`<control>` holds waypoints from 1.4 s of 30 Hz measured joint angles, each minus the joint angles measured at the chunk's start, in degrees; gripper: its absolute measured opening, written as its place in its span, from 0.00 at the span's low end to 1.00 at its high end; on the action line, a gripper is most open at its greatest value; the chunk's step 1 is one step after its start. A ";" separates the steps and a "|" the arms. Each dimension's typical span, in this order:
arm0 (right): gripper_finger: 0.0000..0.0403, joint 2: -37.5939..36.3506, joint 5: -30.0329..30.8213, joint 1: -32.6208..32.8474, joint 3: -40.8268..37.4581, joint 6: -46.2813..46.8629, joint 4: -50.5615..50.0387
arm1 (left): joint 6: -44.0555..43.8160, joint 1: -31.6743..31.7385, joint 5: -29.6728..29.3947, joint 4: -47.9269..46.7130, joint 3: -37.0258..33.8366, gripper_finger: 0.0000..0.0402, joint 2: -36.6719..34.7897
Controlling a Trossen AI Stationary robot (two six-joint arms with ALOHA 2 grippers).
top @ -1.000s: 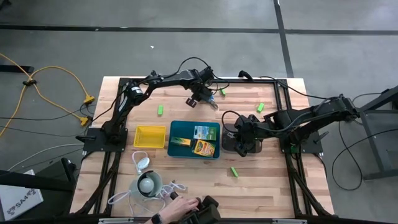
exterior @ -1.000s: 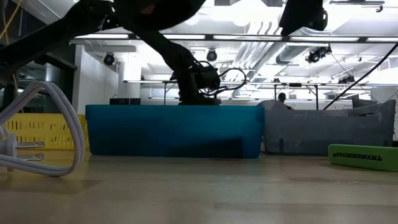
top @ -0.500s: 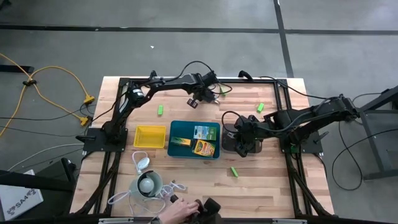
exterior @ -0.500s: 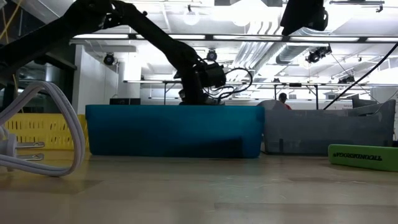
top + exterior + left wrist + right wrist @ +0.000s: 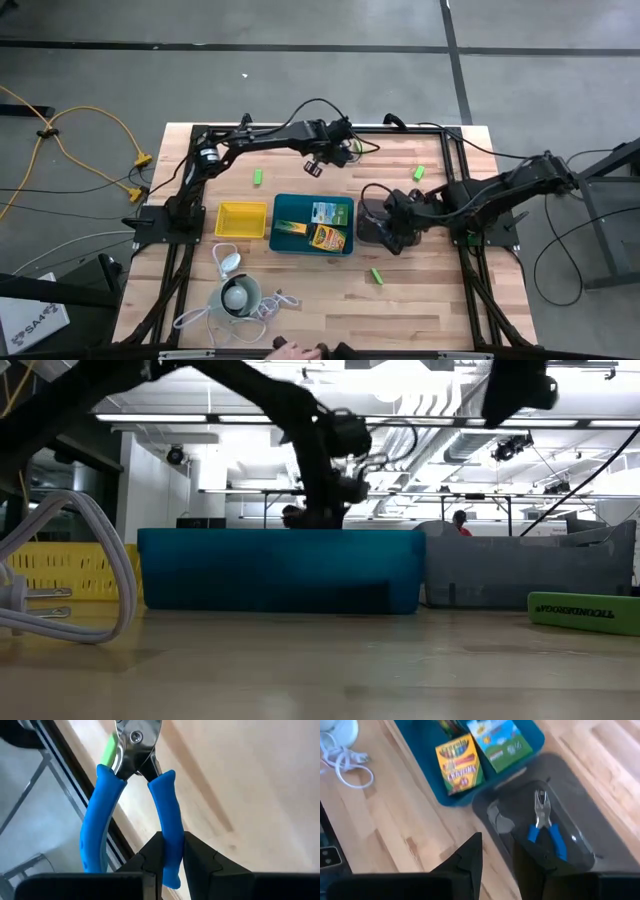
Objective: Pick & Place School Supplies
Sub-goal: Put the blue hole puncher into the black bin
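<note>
left arm (image 5: 250, 140): matte black jointed links, looping black cable near wrist | right arm (image 5: 500, 190): same black links, black cable along it | left gripper's fingers (image 5: 197, 857): dark, angular, wedge-shaped

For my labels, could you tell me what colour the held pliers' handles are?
Blue, clearest in the left wrist view: pliers.

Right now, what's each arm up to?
Left gripper shut on blue-handled pliers. Right gripper waits over grey tray, second pliers inside.

Yellow tray (image 5: 241, 219), teal tray (image 5: 283, 212), dark grey tray (image 5: 600, 827), white corded gadget (image 5: 235, 296)
</note>
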 joint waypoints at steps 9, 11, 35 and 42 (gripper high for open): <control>0.21 0.00 4.35 7.71 0.00 9.52 -3.91 | -2.68 -7.39 4.89 -2.55 0.02 0.12 -4.43; 0.21 0.00 4.90 9.58 0.00 11.58 -4.43 | -3.08 -9.33 4.93 -2.50 0.02 0.12 -5.06; 0.21 0.16 18.58 30.88 0.00 32.16 -9.34 | -14.47 -22.56 16.54 10.76 0.07 0.12 -5.43; 0.21 2.15 18.68 32.12 0.00 32.19 -9.46 | -18.52 -22.99 22.59 15.61 0.07 0.12 -5.43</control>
